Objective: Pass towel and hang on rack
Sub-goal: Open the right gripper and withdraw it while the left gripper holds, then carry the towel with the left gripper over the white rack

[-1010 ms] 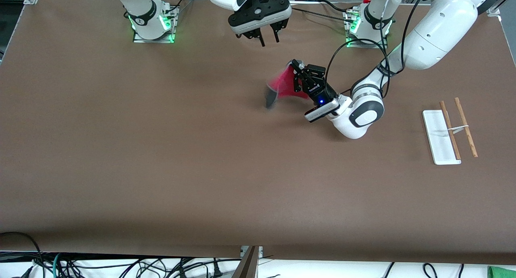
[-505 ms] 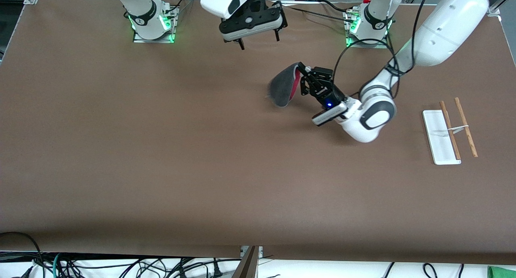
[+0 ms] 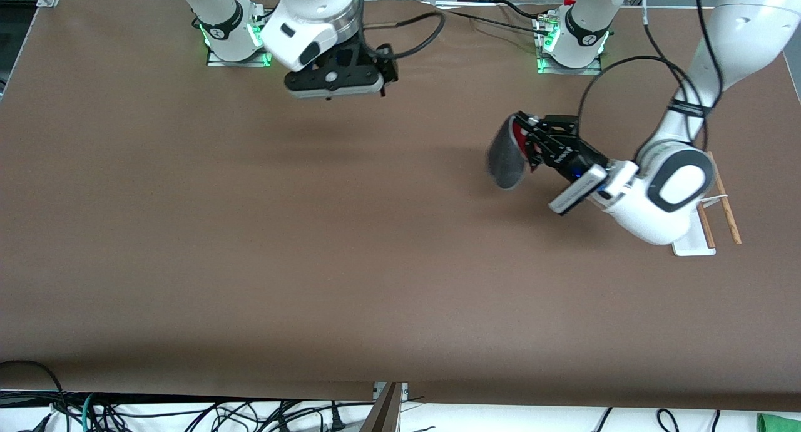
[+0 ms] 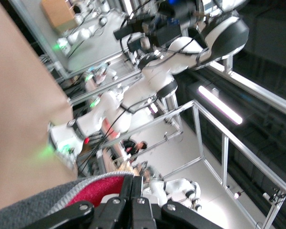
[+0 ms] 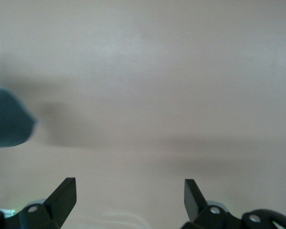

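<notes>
My left gripper (image 3: 524,134) is shut on the towel (image 3: 505,159), which hangs from it above the table with its dark grey side showing and a strip of pink-red by the fingers. In the left wrist view the towel (image 4: 62,202) shows pink-red with a grey edge, pinched between the closed fingers (image 4: 132,191). The rack (image 3: 719,197), a white base with two brown rods, stands at the left arm's end of the table, partly hidden by the left arm. My right gripper (image 3: 350,84) is open and empty, up over the table near the right arm's base; its fingertips (image 5: 66,191) stand wide apart.
The brown table (image 3: 250,244) is bare apart from the rack. Both arm bases with green lights stand along the table's edge farthest from the front camera. Cables hang below the edge nearest that camera.
My left gripper has carried the towel toward the left arm's end of the table, closer to the rack. My right gripper has pulled back toward its own base.
</notes>
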Robot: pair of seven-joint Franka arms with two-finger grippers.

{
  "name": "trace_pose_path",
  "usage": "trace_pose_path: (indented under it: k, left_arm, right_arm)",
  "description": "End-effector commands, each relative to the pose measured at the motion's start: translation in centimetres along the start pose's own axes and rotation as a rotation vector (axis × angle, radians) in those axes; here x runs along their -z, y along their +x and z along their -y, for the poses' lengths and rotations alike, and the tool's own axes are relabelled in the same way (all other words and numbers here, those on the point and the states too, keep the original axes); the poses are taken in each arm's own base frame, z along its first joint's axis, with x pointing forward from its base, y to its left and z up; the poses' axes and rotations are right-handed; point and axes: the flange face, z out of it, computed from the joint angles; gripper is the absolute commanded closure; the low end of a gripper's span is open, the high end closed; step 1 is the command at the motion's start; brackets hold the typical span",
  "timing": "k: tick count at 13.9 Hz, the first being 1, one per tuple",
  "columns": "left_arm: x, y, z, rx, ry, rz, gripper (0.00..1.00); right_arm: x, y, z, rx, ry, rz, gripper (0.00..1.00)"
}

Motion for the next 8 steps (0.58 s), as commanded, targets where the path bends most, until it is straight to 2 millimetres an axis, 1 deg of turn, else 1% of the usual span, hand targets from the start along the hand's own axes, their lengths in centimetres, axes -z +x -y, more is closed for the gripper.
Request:
trace_pose_path:
  k: [1, 2, 3, 4, 6, 8]
  left_arm:
    - [5.4, -0.5, -4.1, 0.059, 0.091, 0.063, 1.0]
    - [8.4, -2.0, -5.5, 0.085, 0.101, 0.051, 1.0]
    - [11.9, -3.9, -6.8, 0.12, 0.128, 0.029, 1.0]
    - [14.3, -5.7, -8.2, 0.152, 0.172, 0.038, 1.0]
    - [18.3, -9.0, -11.1, 0.204, 0.271, 0.078, 1.0]
    - [22.0, -11.8, -14.0, 0.241, 0.379, 0.091, 1.0]
  right_arm:
    - [-0.3, 1.3, -1.8, 0.005, -0.005, 0.026, 0.0]
    - [-0.9, 1.9, -2.4, 0.004, -0.013, 0.035, 0.0]
    - [-1.2, 2.3, -3.0, -0.003, -0.016, 0.039, 0.0]
    - [-1.5, 2.9, -3.5, -0.011, -0.017, 0.043, 0.0]
    - [-2.6, 3.9, -4.9, 0.004, -0.029, 0.061, 0.0]
    - [-2.7, 5.4, -7.0, 0.015, -0.026, 0.063, 0.0]
